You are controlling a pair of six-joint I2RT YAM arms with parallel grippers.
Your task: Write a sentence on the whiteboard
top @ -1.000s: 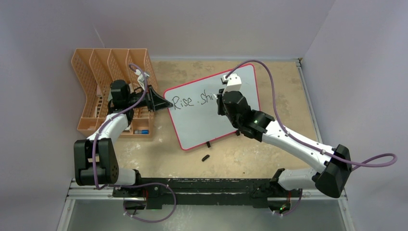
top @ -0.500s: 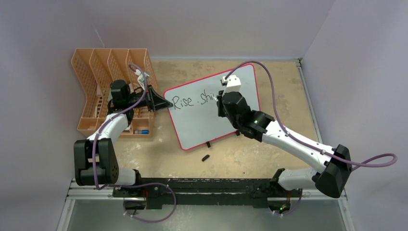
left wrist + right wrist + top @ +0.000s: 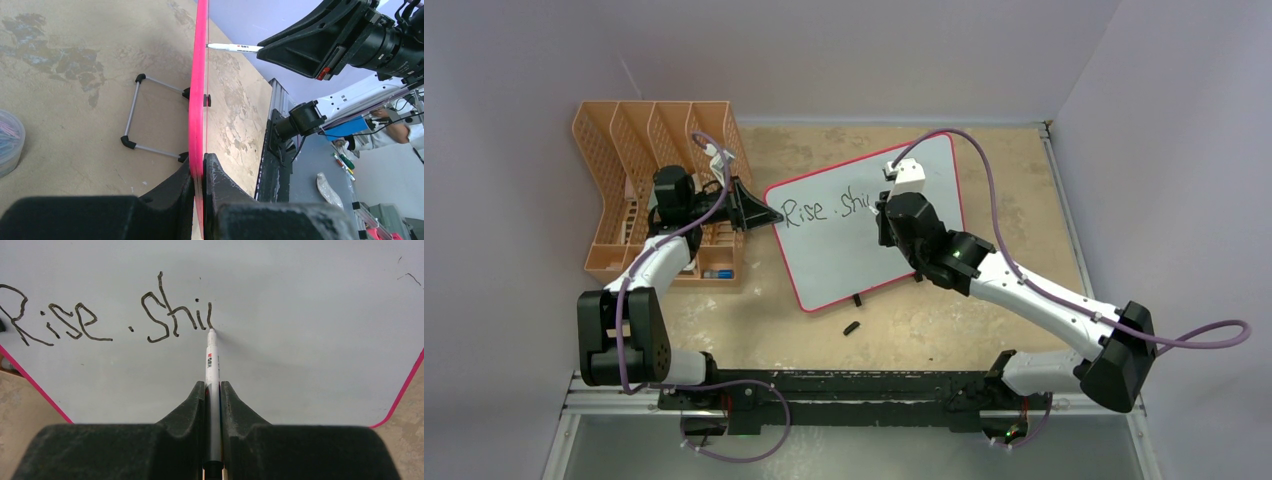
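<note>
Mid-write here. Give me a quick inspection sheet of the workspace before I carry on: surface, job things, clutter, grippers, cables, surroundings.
Surface: tabletop, tan, stained and worn.
Job's things: whiteboard propped on its wire stand; sentence reads "Rise . shi" plus the start of the next letter; marker tip touching the board.
Clutter: orange mesh file rack left of the board; small black piece, perhaps a cap, on the table near the board's feet.
Grippers: left gripper shut on the whiteboard's pink rim; right gripper shut on the marker.
Cables: purple cable arcs over the board's far corner, clear of the lettering.
Surroundings: plain lilac walls; a person off the table, in the left wrist view.
</note>
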